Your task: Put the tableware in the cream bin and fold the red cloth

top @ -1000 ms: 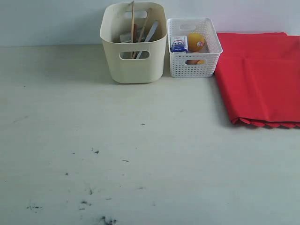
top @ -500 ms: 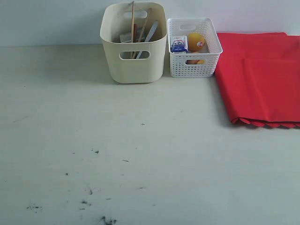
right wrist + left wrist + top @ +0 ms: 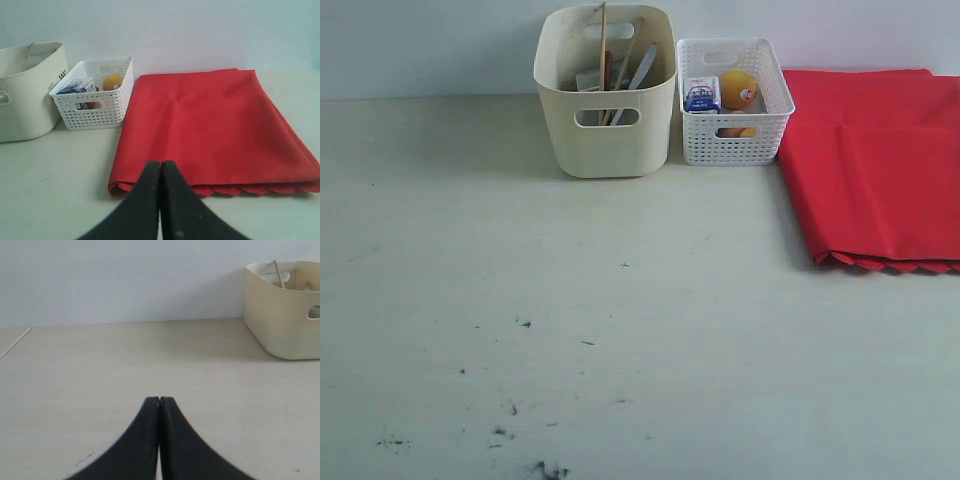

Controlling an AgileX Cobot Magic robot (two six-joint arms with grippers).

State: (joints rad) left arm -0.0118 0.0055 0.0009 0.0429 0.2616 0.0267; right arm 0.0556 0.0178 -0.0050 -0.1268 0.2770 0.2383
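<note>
You've one cream bin [image 3: 605, 150] top centre, one white basket [image 3: 733, 150] beside it, one red cloth [image 3: 880, 180] upper right; left gripper [image 3: 159, 405] and right gripper [image 3: 160, 167] both closed, empty.

Right pincer [image 3: 160, 165] sits low in the centre of the frame, black jaws pressed together, nothing between them. Just beyond it the red cloth [image 3: 210, 125] lies folded on the desk [image 3: 45, 190], scalloped edge nearest. Centre left, the white lattice basket [image 3: 95, 107] stands right beside the cloth, an orange [image 3: 112, 81] inside. The cream bin [image 3: 27, 100] is at the left edge.
</note>
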